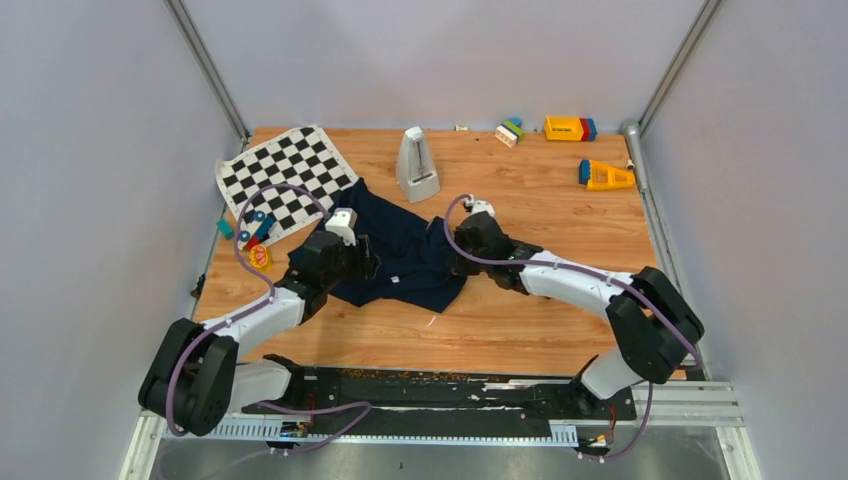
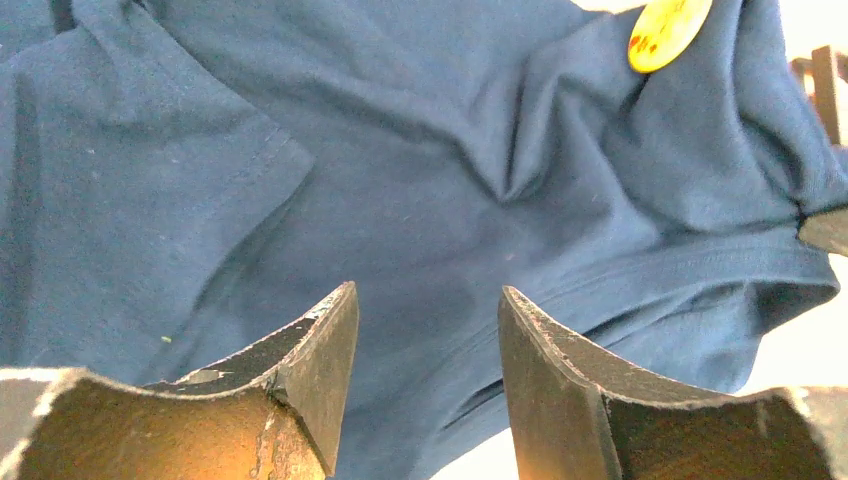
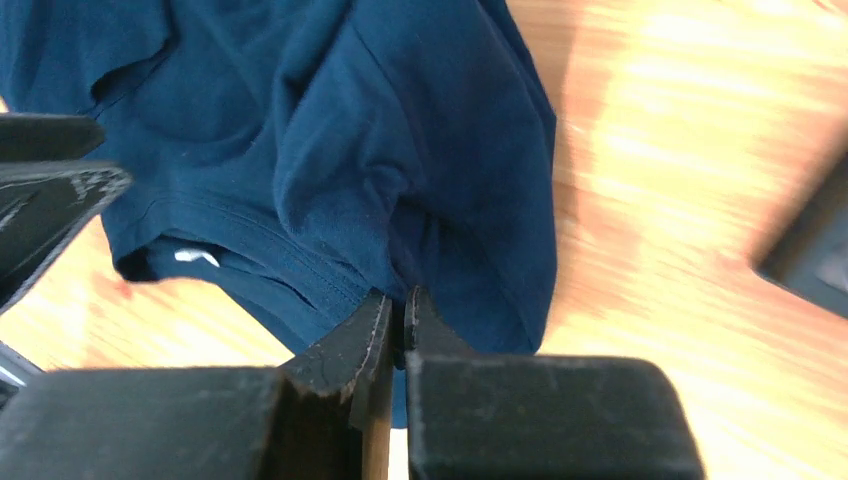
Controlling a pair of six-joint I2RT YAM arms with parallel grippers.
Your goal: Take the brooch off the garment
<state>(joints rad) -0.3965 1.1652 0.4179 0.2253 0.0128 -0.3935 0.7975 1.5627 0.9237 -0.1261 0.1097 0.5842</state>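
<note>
The navy garment (image 1: 400,250) lies crumpled mid-table between my grippers. In the left wrist view, a small round disc, the brooch (image 2: 668,30), sits on the cloth's far edge; it looks yellowish with red marks there. A small whitish spot (image 1: 397,279) on the cloth in the top view is another thing, likely a tag. My left gripper (image 2: 427,300) is open, low over the garment (image 2: 400,180), holding nothing. My right gripper (image 3: 397,300) is shut on a fold of the garment (image 3: 330,150) at its right edge.
A checkered mat (image 1: 285,175) lies back left, with small coloured toys (image 1: 255,232) and a yellow piece (image 1: 259,257) beside it. A white metronome-like object (image 1: 417,165) stands behind the garment. Coloured blocks (image 1: 570,128) and a yellow wedge (image 1: 606,176) are back right.
</note>
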